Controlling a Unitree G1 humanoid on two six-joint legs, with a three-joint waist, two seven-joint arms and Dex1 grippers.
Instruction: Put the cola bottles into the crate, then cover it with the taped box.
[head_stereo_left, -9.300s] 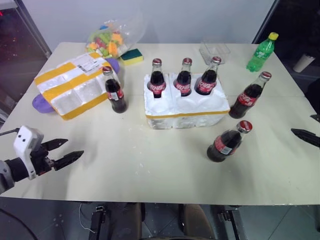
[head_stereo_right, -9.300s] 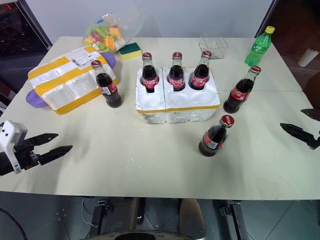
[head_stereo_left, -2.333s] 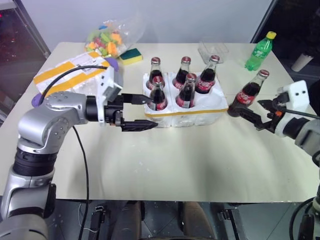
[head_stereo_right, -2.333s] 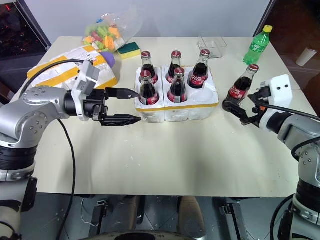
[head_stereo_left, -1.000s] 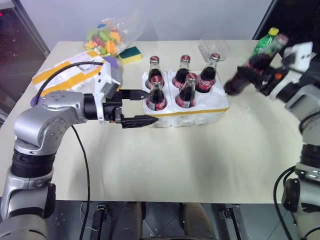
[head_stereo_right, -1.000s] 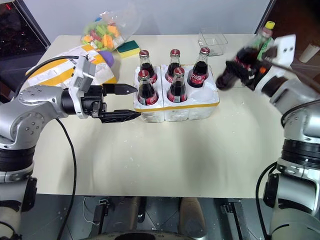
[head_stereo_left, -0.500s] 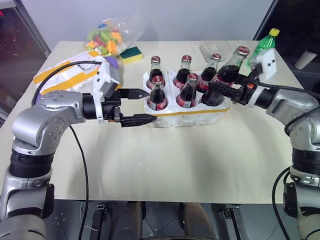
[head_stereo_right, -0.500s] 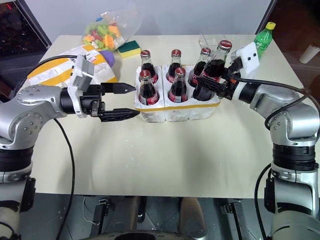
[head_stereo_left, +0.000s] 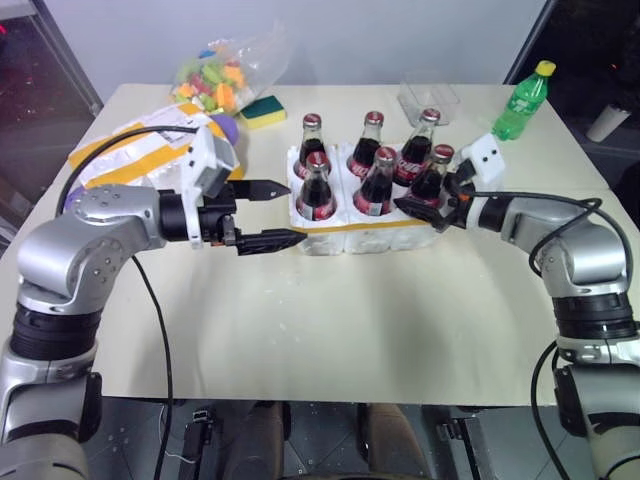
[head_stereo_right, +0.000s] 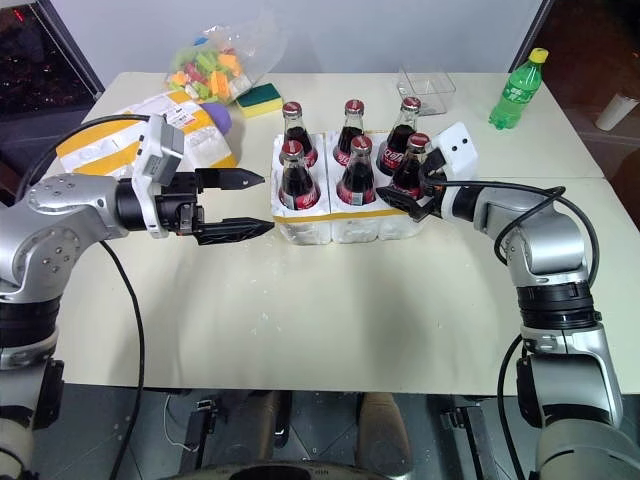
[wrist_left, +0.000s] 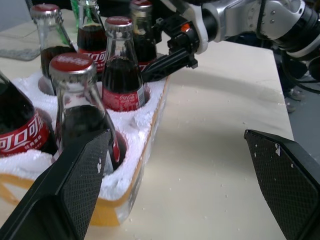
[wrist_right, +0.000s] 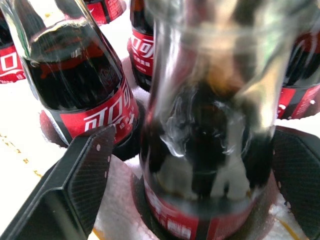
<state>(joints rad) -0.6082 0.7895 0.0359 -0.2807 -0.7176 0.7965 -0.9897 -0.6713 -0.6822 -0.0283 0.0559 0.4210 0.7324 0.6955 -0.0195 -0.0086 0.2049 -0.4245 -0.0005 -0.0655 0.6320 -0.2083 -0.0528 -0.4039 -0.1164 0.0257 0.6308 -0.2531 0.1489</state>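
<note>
White foam crate (head_stereo_left: 372, 232) mid-table, yellow tape round upper edge, six glass cola bottles (head_stereo_left: 377, 184) upright in wells. Right gripper (head_stereo_left: 420, 208) at front-right bottle (head_stereo_left: 432, 176), black fingers (wrist_right: 82, 172) spread either side of glass, not gripping. Left gripper (head_stereo_left: 275, 213) wide open, empty, just beside crate's left end. Taped box (head_stereo_right: 120, 140) back left w/ label, well apart.

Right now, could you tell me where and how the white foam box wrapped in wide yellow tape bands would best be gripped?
Probably at its left short end, the left tool coming from the outer left. The white foam box with yellow tape bands lies flat and too wide to pinch elsewhere; the open tool is nearest.
</note>
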